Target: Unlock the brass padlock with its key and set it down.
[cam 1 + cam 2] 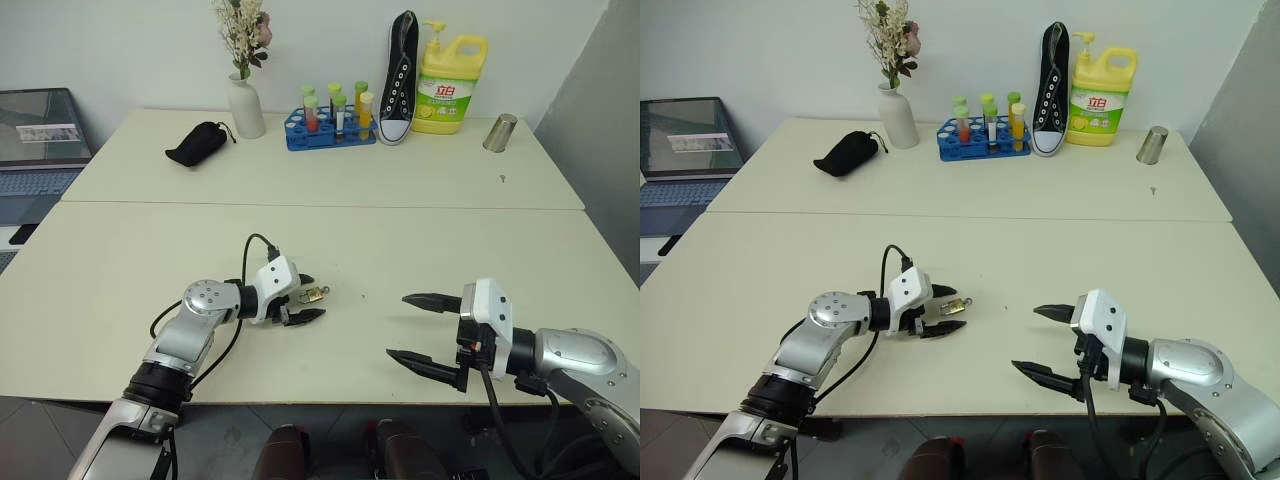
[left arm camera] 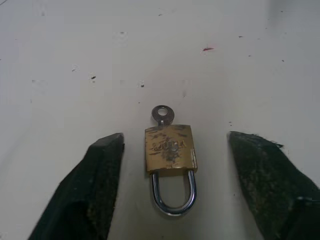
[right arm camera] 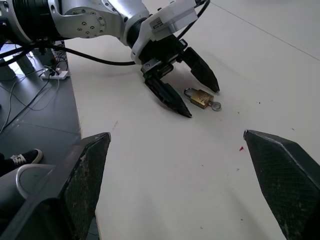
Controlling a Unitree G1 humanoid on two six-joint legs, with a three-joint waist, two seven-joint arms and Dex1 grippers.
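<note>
Head views, lock: the brass padlock [image 1: 314, 294] lies flat on the desk [image 1: 120, 250], toward the near edge and well in from both side edges, between the two black fingers of the left gripper [image 1: 309, 298].
Head views, arms: the left gripper is at the lock; the right gripper [image 1: 415, 327] hangs well apart from it, fingers wide apart and empty.
Left wrist view, axis: the padlock's long axis runs along the fingers, shackle [image 2: 174, 192] toward the wrist, the key [image 2: 161, 114] sticking out of the far end.
Left wrist view, fingers: one finger stands beside each narrow side edge of the body, apart from it, with bare desk showing on both sides; nothing is clamped yet.
Right wrist view, contact: the left fingers straddle the lock; whether a tip grazes the shackle is hard to tell here.
Right wrist view, room: open desk lies between the key end and the right gripper, so a straight approach looks unobstructed.
Edges: the near desk edge is the closest drop.
</note>
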